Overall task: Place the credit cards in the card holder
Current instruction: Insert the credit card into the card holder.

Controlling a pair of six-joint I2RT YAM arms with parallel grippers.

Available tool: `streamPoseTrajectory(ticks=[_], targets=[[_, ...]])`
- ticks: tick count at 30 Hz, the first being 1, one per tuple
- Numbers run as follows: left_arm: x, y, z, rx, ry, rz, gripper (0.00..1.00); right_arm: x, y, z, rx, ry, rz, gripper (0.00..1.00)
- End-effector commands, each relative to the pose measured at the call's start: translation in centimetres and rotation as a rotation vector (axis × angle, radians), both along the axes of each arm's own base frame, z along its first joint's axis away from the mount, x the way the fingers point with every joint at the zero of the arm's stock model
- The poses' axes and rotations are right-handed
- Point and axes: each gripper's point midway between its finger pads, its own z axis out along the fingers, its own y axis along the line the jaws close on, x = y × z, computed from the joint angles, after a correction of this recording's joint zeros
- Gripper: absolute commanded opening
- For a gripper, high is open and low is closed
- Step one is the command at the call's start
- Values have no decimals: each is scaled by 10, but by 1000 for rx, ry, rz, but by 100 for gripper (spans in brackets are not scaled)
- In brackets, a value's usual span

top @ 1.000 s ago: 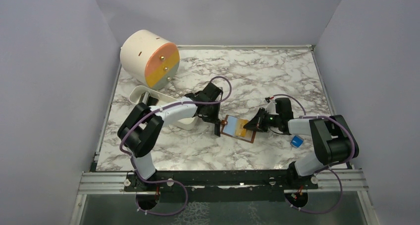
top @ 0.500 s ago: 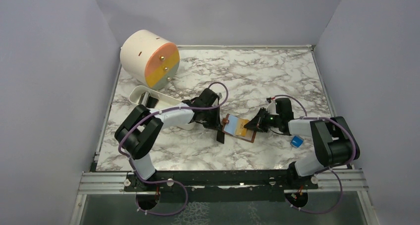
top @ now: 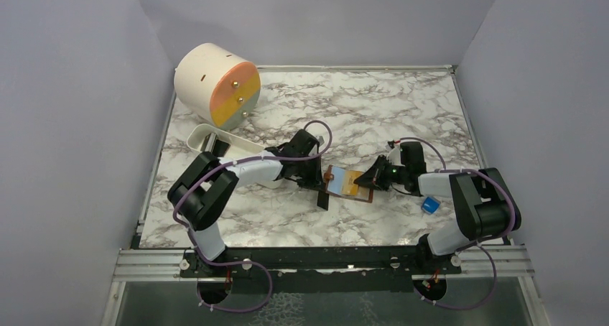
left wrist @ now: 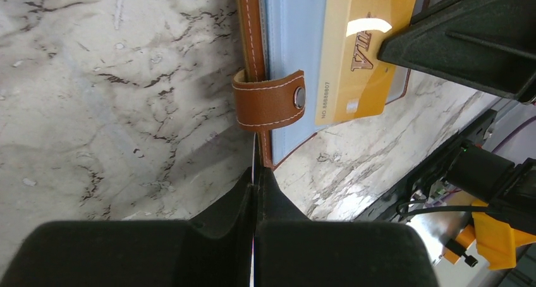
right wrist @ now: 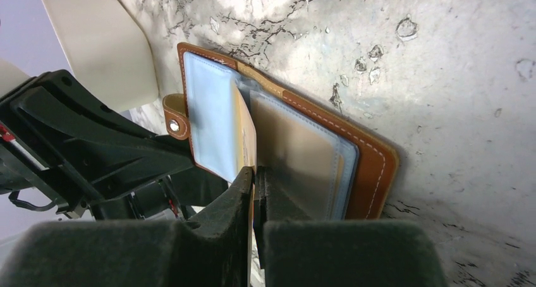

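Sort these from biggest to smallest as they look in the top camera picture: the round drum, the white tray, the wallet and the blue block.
1. Round drum
2. White tray, partly hidden by the left arm
3. Wallet
4. Blue block

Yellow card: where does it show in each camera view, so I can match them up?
Top: yellow card sits at centre, on the open wallet.
Left wrist: top right, lying on the wallet.
Right wrist: centre, seen edge-on, pinched by the right hand.
Shared landmark: the brown wallet; its snap tab shows in both wrist views.
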Motion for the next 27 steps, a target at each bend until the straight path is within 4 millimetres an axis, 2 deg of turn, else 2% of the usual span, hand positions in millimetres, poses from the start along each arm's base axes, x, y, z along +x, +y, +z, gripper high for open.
streamPoseTrajectory(ticks=[1,6,11,15,18,24,27], targets=[[-15,-6,-13,-2,41,-35,0,0,-8,-14,-52,12,-40,3],[-18,-9,-16,-11,49,-36,0,0,-9,-18,-65,21,-19,7],[-19,-9,-16,-14,52,-38,0,6,-19,-14,-171,15,3,27],[-19,-10,-13,-20,47,-37,0,9,-38,-7,-303,15,-21,39],[-18,-10,-11,-26,42,-35,0,8,-42,-2,-325,2,-12,47],[-19,-12,-13,-32,43,-38,0,6,-42,-2,-330,8,4,60],[-17,-14,-9,-40,35,-38,0,11,-48,7,-375,-12,-7,61]])
